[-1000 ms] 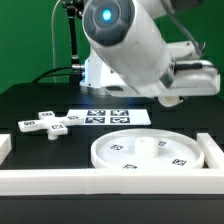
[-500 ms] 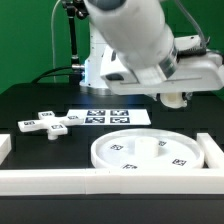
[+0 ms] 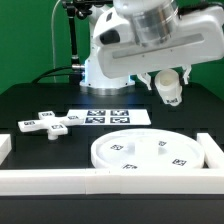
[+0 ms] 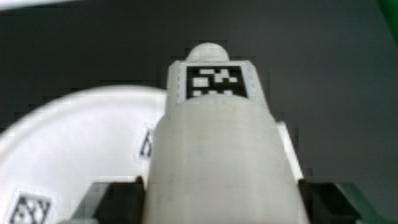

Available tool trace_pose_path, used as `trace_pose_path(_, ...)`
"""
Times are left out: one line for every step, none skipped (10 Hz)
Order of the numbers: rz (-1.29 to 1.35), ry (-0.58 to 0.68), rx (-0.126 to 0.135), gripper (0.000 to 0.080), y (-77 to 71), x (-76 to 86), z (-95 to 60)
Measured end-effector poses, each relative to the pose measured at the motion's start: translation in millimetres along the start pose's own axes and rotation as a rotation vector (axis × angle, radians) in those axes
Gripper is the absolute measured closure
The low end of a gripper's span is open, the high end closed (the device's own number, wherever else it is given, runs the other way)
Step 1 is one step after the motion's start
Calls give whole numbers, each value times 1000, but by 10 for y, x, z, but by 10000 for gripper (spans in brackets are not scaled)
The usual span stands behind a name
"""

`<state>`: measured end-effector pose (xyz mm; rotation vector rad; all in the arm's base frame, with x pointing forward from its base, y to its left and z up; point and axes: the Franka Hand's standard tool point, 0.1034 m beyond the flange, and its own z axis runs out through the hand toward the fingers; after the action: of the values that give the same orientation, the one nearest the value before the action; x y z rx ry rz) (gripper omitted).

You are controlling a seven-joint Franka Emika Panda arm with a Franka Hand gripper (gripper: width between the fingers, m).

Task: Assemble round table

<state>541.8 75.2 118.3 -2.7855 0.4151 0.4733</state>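
My gripper [image 3: 167, 80] is shut on the short white cylindrical post [image 3: 169, 92] and holds it in the air above the far right side of the round disc [image 3: 150, 153]. In the wrist view the post [image 4: 217, 130] runs out between the dark fingers [image 4: 107, 202], with a square tag near its rounded end. The gripper [image 4: 217, 208] is closed on its sides, and the disc [image 4: 63, 135] lies below it. The large rimmed disc rests on the black table near the front wall. The cross-shaped piece [image 3: 48, 123] lies flat at the exterior view's left.
The marker board [image 3: 110, 117] lies flat behind the disc. A white rectangular border wall [image 3: 60, 181] runs along the front, with ends at both sides. The arm's white base [image 3: 100, 70] and a dark stand are at the back.
The arm has risen and turned, and its bulky body has moved up out of the foreground. The held post now hangs in plain view above the disc's far right side.
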Motion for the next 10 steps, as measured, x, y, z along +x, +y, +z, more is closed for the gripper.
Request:
trace_pose_path(-3, 61, -4, 390, 3, -9, 4)
trace_pose_path(-6, 102, -5, 390, 2, 7, 2)
trace_pose_path(-13, 200, -5, 390, -14, 83, -17)
trace_pose_path(-42, 273, -18, 390, -7, 96, -41)
trace_pose_path(-118, 334, -52, 390, 10, 136, -170)
trace_pose_path(-178, 423, -71, 390, 18, 218, -286)
trace_pose_path(-193, 515, -72, 390, 38, 267, -308)
trace_pose_path(-197, 569, -71, 390, 38, 269, -286)
trace_pose_path(-205, 645, -70, 390, 38, 283, -301)
trace_pose_path(-207, 657, -72, 390, 55, 265, -270)
